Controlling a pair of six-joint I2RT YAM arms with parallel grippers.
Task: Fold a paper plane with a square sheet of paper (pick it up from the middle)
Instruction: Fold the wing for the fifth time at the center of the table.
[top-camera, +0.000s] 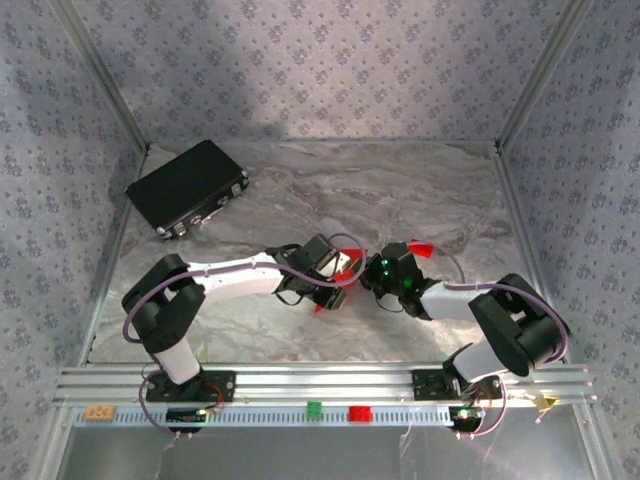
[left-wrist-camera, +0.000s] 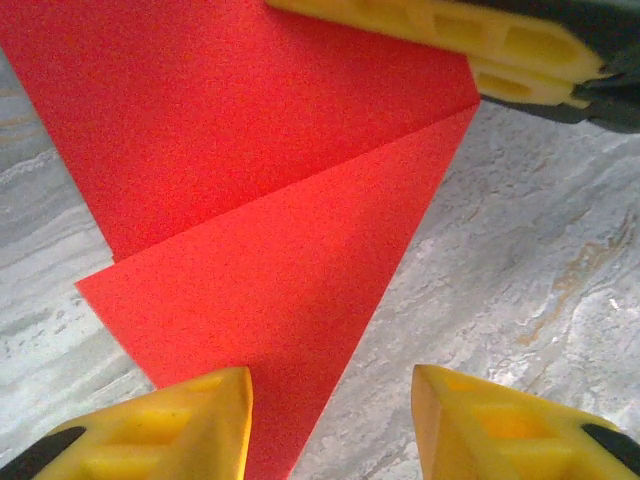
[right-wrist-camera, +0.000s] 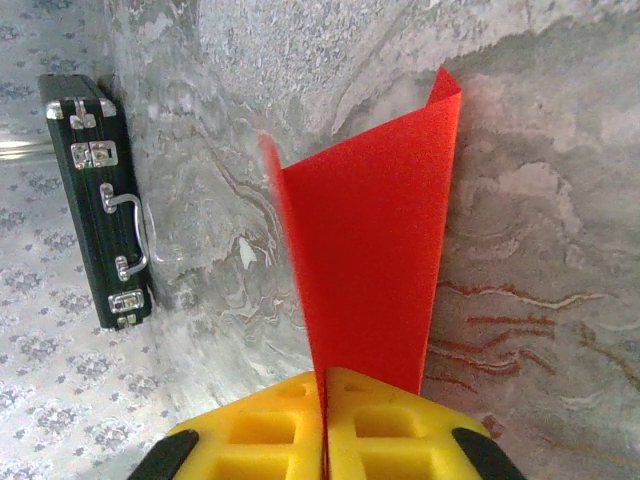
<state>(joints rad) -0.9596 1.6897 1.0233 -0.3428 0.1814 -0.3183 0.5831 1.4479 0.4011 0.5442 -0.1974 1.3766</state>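
**While right gripper (right-wrist-camera: 326, 385) pinches the red paper sheet (right-wrist-camera: 375, 250), left gripper (left-wrist-camera: 330, 385) sits spread**

Since the top camera looks down past both arms, all you get of the sheet there is scraps of red poking out around the two wrists mid-frame. The rest is buried under them, so its shape is hard to make out. The right wrist cam is way clearer: yellow fingers (right-wrist-camera: 260, 430) pressed together at the bottom edge, paper clamped between them and running toward the upper right.

The left wrist cam gives what the top view can't, a diagonal fold line across the red from middle left to upper right. The right gripper's fingers sit on the paper's corner at top right. The left fingers (left-wrist-camera: 190, 420) stand apart at the bottom of that frame, gripping nothing. Whether the lower-left one touches the sheet, can't tell.

A black case (top-camera: 187, 187) lies upper left from above, and at the left edge of the right wrist view. The table (top-camera: 400, 190) is grey marble-look, the walls (top-camera: 300, 60) a pale floral pattern, and an aluminium rail (top-camera: 320, 380) runs along the bottom.
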